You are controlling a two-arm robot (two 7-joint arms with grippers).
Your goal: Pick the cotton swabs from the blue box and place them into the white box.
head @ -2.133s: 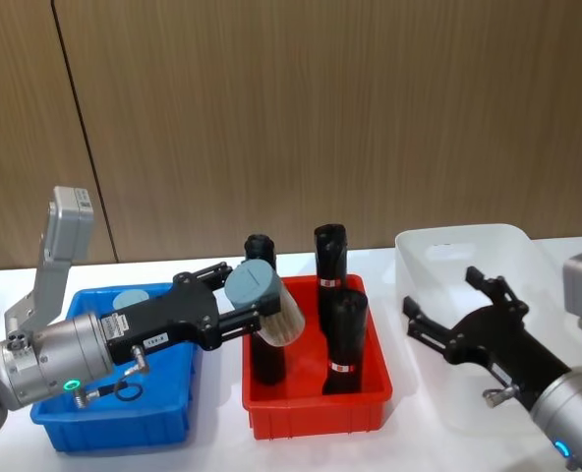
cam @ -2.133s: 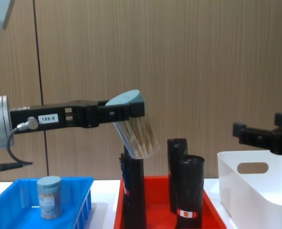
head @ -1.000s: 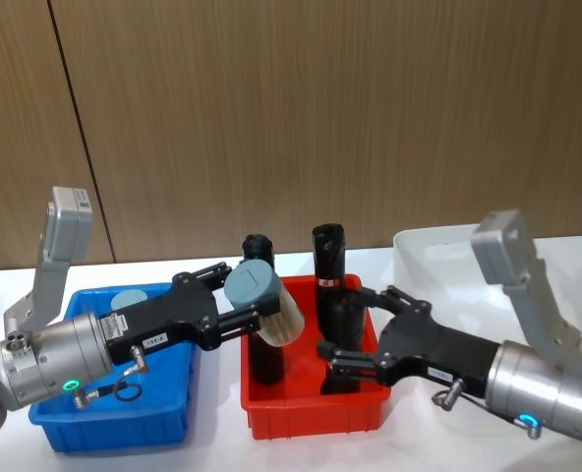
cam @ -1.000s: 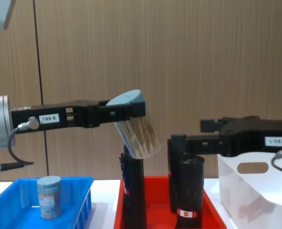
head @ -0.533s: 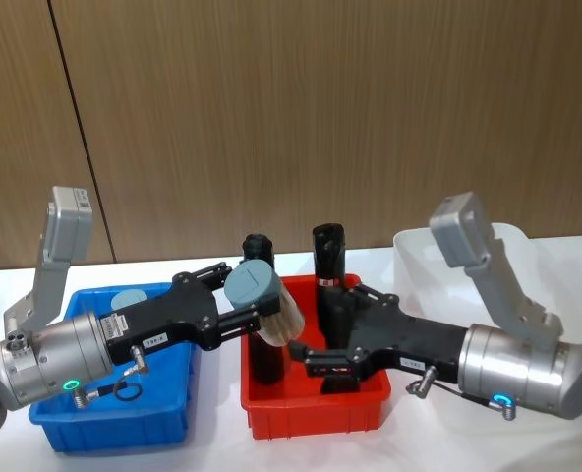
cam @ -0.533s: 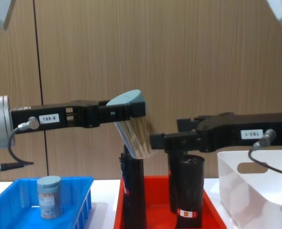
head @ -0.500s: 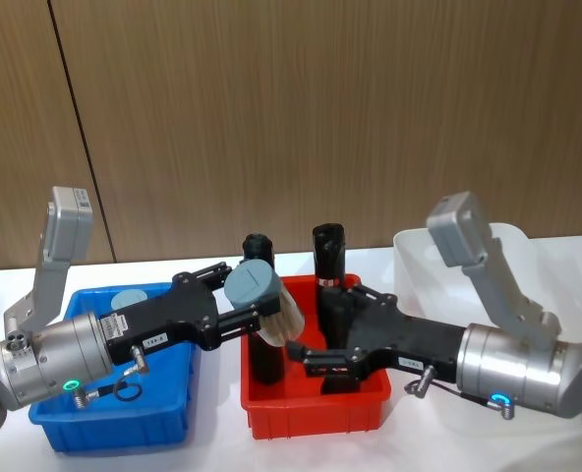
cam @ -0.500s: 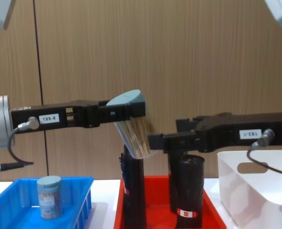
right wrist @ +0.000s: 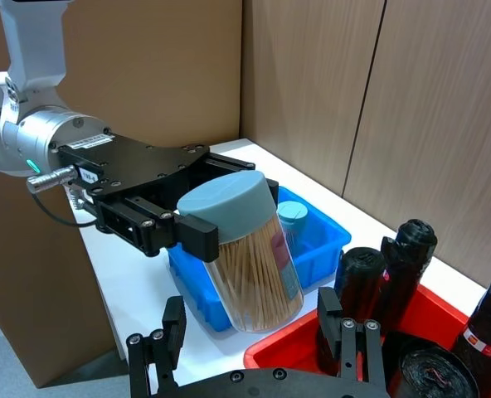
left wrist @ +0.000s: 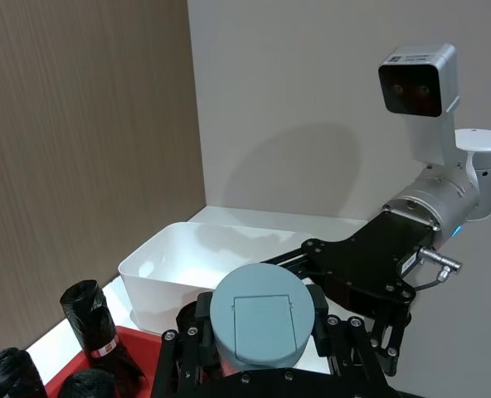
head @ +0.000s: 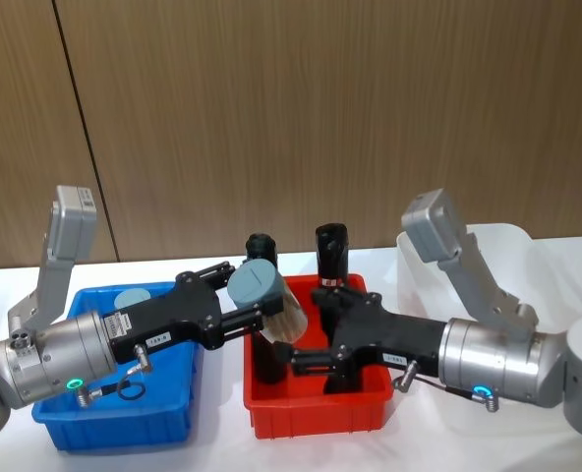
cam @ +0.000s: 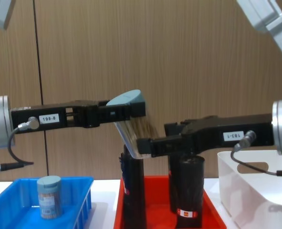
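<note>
A cotton swabs jar (head: 268,303) with a grey-blue lid hangs tilted above the left side of the red bin, my left gripper (head: 255,295) shut on it just under the lid. From the side, the same jar (cam: 134,126) sits in the left gripper (cam: 130,110). My right gripper (head: 307,328) is open, its fingers flanking the jar's lower body (right wrist: 254,265); contact cannot be told. A second swab jar (cam: 49,196) stands in the blue box (head: 114,425). The white box (head: 512,246) is at the right, behind the right arm.
A red bin (head: 320,413) sits between the blue and white boxes and holds tall black cylinders (head: 330,248) with red-white labels, right under both grippers. A wood-panelled wall stands behind the white table.
The right arm swung left from over the white box across the red bin, and its open fingers now flank the held jar. The left arm and jar stayed still.
</note>
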